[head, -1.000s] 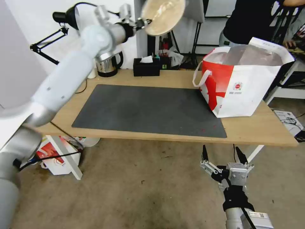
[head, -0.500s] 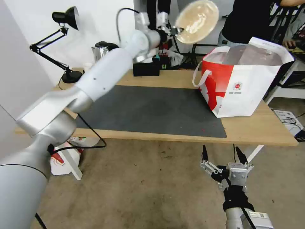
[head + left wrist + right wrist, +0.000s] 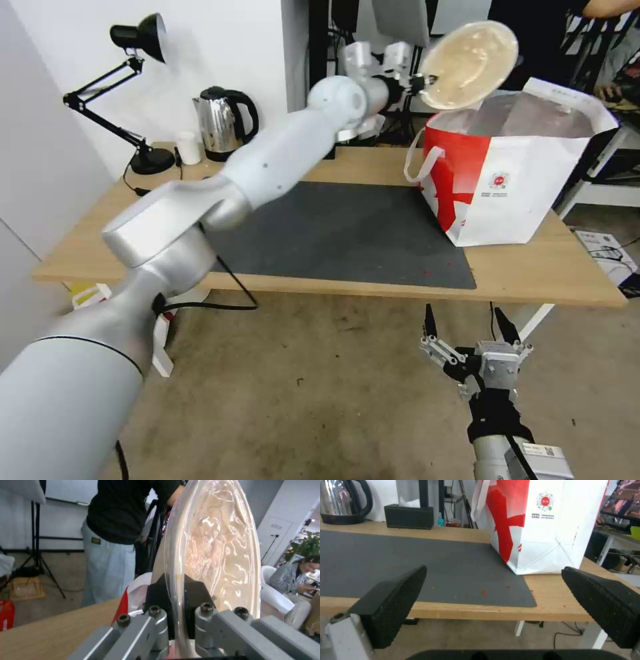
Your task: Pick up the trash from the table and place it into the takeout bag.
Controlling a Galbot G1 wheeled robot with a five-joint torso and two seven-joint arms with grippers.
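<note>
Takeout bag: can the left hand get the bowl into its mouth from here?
Probably yes. The left hand holds the tan pulp bowl by its rim, just above the near-left edge of the takeout bag. The bag's mouth gapes open, nothing between them.

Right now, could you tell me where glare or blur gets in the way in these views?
Head view: the left arm's near end is smeared, while the tan pulp bowl over the takeout bag stays readable. Left wrist view: bright glare ripples across the bowl, clamped in the left tool. Right wrist view: the open right tool looms soft and large.
</note>
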